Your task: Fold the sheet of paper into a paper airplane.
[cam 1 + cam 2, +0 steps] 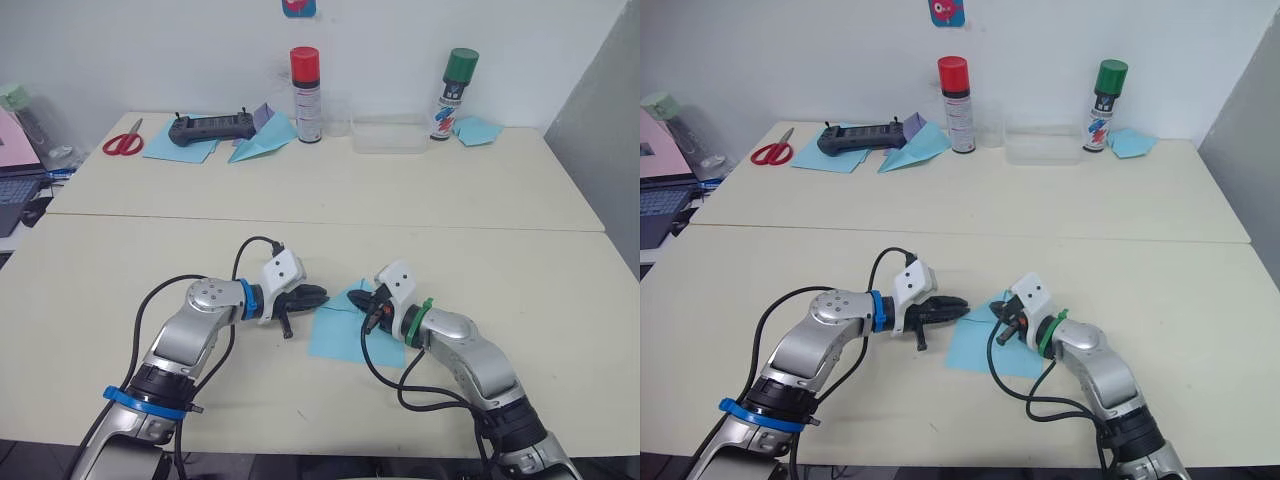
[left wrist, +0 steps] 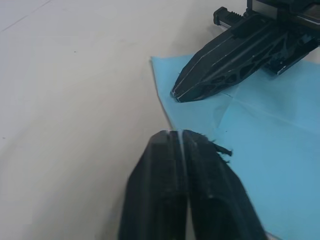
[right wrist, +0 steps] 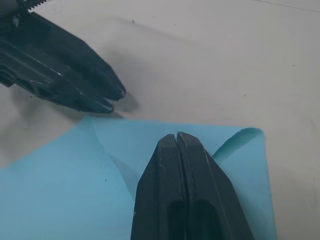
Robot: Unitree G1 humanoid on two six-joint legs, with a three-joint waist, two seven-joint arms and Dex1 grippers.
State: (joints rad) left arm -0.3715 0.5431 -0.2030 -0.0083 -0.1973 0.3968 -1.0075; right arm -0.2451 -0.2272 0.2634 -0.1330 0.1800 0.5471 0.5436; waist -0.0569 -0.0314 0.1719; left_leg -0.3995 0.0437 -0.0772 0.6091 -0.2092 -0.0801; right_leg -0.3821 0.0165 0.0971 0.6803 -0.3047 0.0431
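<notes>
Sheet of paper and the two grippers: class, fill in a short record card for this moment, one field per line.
sheet of paper: light blue, lying flat on the near table, creased, one far corner curled up
left gripper: closing, tips at the sheet's left edge
right gripper: shut, over the sheet's far part
grippers to each other: tips pointing toward one another, a small gap between them
airplane shape: not yet formed
far table: red-capped spray can, green-capped spray can, scissors
</notes>
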